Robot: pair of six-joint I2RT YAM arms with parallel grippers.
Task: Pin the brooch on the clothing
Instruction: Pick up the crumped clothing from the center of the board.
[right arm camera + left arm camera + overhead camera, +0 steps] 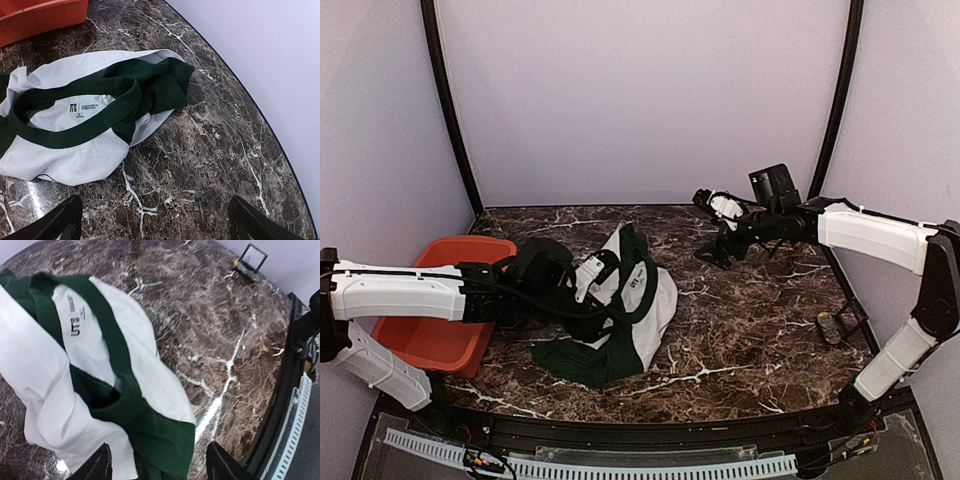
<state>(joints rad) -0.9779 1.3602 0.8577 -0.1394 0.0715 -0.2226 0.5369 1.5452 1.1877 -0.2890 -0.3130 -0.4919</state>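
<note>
Marble table (pixel 750 320), crumpled T-shirt (pixel 650 305)

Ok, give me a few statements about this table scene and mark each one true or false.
1. The T-shirt lies crumpled on the marble table. True.
2. The orange bin sits at the table's right edge. False: it is at the left edge.
3. The right tool is open and holds nothing. True.
4. The left tool hangs far from the T-shirt. False: it is right over it, with green fabric between its fingers.
</note>
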